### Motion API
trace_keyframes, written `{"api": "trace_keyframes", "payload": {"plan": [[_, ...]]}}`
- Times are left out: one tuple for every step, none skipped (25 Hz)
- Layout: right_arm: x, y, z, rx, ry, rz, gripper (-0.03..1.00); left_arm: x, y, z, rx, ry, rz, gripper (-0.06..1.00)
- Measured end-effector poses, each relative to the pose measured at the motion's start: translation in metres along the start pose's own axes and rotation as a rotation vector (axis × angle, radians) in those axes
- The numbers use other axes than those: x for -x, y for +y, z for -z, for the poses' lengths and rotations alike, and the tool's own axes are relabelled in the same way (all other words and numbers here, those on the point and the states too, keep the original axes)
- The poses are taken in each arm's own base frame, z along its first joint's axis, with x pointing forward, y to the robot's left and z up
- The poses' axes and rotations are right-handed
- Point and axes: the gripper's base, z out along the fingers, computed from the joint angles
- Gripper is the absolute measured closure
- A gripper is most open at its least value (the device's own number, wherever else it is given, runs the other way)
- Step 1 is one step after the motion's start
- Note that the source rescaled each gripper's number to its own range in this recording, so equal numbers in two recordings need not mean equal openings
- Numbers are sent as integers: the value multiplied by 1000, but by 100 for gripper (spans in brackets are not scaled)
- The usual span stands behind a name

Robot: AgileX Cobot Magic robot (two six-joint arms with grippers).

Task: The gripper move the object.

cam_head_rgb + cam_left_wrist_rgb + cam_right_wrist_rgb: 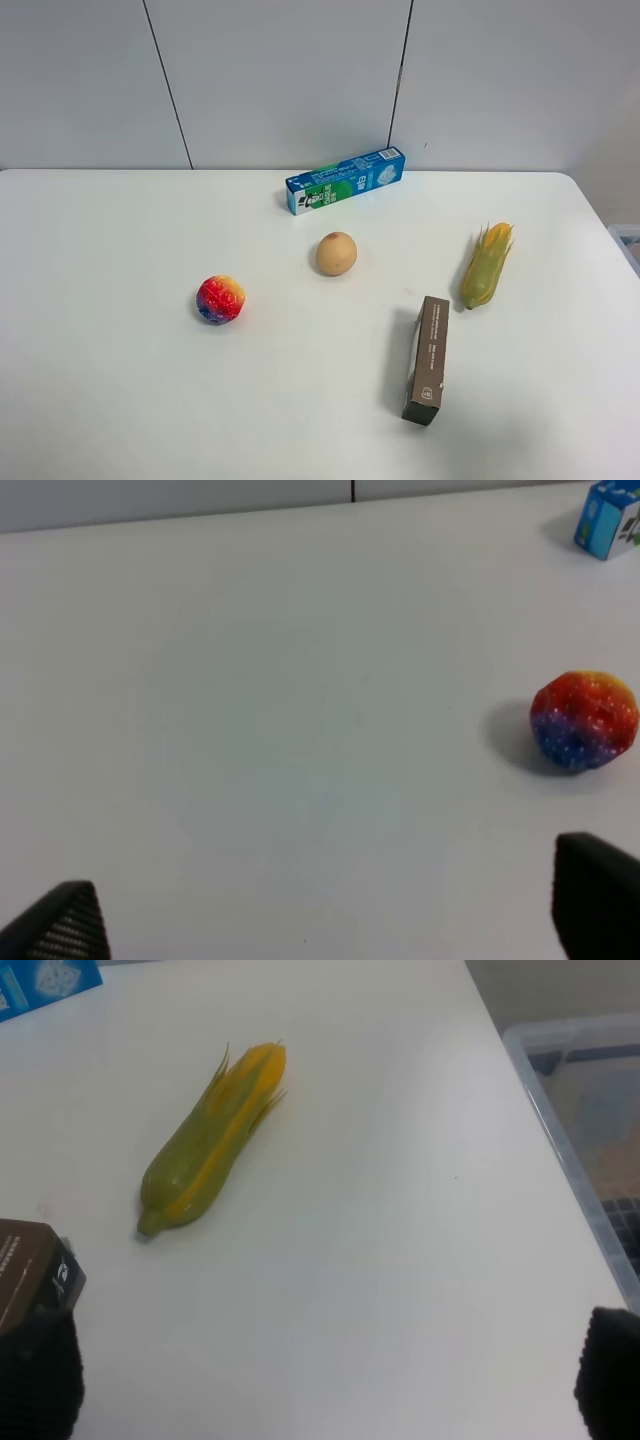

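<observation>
The tan-orange ball [336, 253] sits on the white table [120, 400] near its middle, just in front of a blue-green box. Neither arm shows in the exterior high view. My left gripper [330, 920] is open and empty; only its two black fingertips [60, 925] show, high over bare table, with the rainbow ball off to one side. My right gripper [325, 1380] is open and empty, its fingertips [35, 1375] wide apart above the table near the corn cob. The tan-orange ball is out of both wrist views.
A rainbow bumpy ball [220, 299] [584, 720] lies left of the middle. A blue-green box [345, 180] lies at the back. A yellow-green corn cob [486, 265] [210, 1140] and a brown box [428, 358] lie at the right. A clear plastic bin [585, 1140] stands past the table's right edge.
</observation>
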Motion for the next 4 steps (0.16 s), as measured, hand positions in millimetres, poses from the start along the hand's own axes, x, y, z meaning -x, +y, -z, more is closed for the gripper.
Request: {"api": "trace_keyframes", "payload": {"plan": [[0,0,0,0,0,0,-3,0,0,0,0,0,0,0],[0,0,0,0,0,0,-3,0,0,0,2,0,-1,0],[0,0,0,0,0,0,-3,0,0,0,2,0,-1,0],[0,0,0,0,0,0,-3,0,0,0,2,0,-1,0]]}}
